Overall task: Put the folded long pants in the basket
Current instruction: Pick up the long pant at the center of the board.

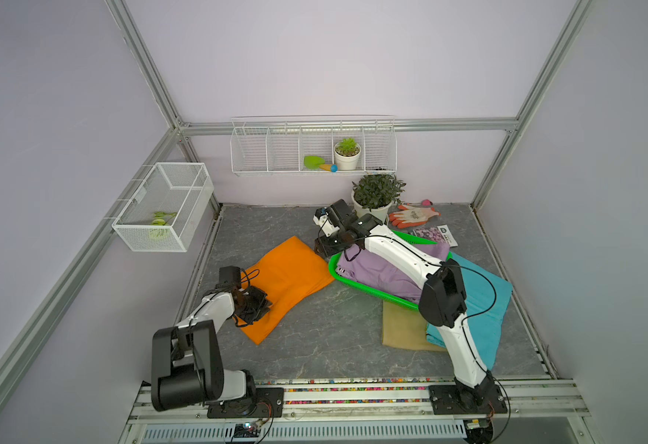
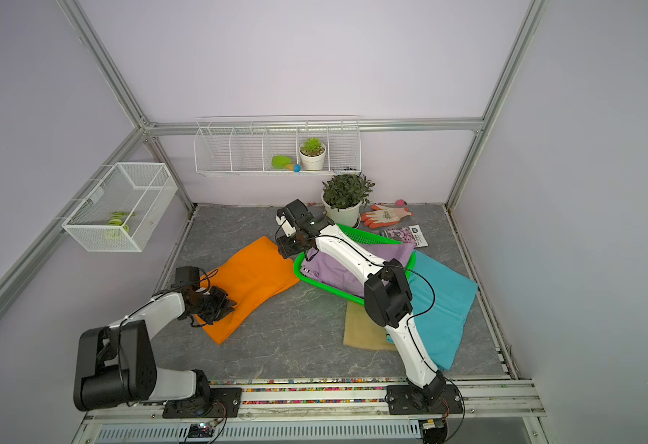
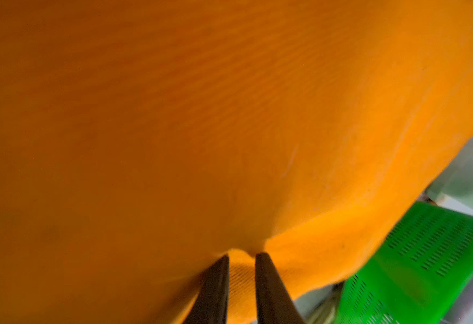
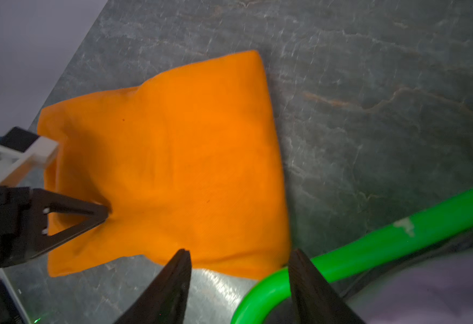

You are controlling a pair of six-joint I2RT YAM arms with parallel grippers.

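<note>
Pinched a fold of the orange pants (image 1: pixel 288 276) on the bench (image 1: pixel 314 346) in the closed left end effector (image 3: pixel 241 255), presumably to haul them to the basket (image 4: pixel 370 244) just to the right, with the right end effector (image 4: pixel 240 251) open over its rim.

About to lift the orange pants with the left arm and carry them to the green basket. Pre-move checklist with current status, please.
1. Left gripper closed on a fold of the orange pants: ok.
2. Orange pants folded: ok, only puckered at the grip.
3. Right gripper empty, jaws apart: ok.
4. Way into the basket clear: not ok; the right gripper sits at its corner nearest the orange pants.
5. Room in the basket: cannot tell; the lilac pants fill most of it.
6. Basket lying flat: cannot tell; its near edge overlaps the tan pants.
</note>
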